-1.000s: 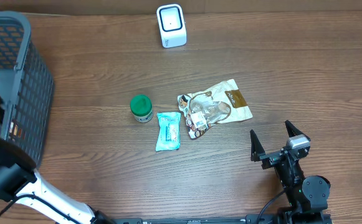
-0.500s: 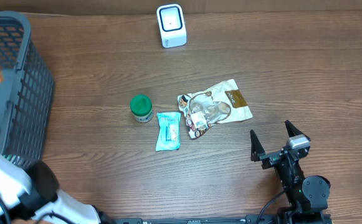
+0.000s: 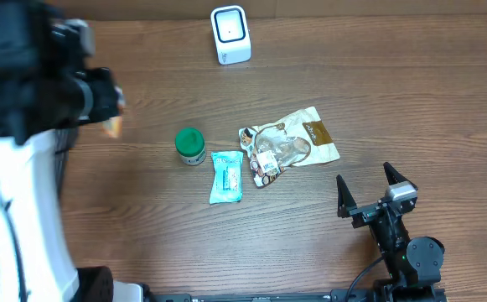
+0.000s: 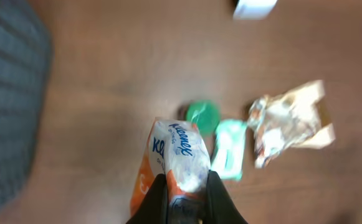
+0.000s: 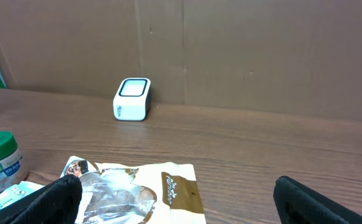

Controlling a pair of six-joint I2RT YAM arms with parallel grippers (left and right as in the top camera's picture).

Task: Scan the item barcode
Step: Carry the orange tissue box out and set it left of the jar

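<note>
The jaws of the left gripper were clamped on a Kleenex tissue pack, while those of the right gripper stood wide apart, empty, by the near edge of the table.

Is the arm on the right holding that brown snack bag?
No, the right gripper stands wide open and empty, and the snack bag lies flat, apart from its fingers.

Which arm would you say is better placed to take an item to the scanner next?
Left: the left fingers are shut on a tissue pack held above the table, while the right fingers stand open and empty.
</note>
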